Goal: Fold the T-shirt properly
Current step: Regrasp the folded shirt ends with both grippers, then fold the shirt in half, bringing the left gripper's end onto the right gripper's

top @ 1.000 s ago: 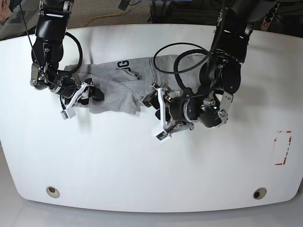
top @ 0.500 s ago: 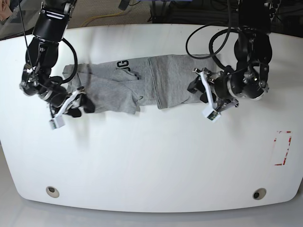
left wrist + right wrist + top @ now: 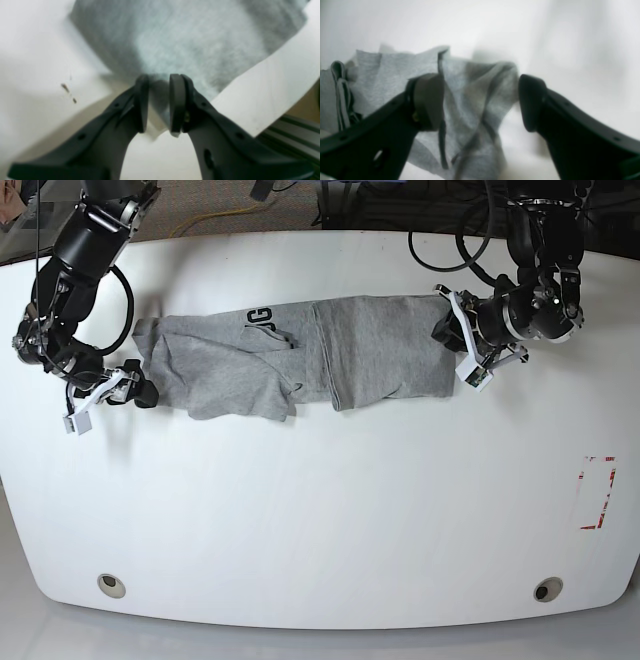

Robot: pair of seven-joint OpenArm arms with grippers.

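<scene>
Basically the T-shirt lies stretched out w/ its long axis running left-right across the far half of the white table in the base view, spanning from one arm to the other. It's a flattened grey band, not spread open: one layer is folded over around the middle, w/ a straight vertical fold edge there, and a flap hangs lower on the left half. Which end is neck and which is hem I can't tell from these views.

Writing: small black letters show on the far edge, left of centre, partly hidden under a fold. What's readable looks like "JG" or similar, seen upside down from the base cam; rest is covered. No label readable.

Left gripper sits at the shirt's end on the base view's right. Left wrist cam shows its jaws nearly together, w/ a corner of grey fabric pinched between the pads, so it's gripping the shirt. Picture is blurred, though, so the exact contact isn't sharp.

Right gripper is at the other end, on the base view's left, just beside the shirt edge. Right wrist cam shows the jaws spread wide, crumpled grey cloth in the gap, one pad in front of the fabric, the other apart from it. Nothing clamped there.

A red-and-white marker lies near the table's right edge, well apart from the shirt.
</scene>
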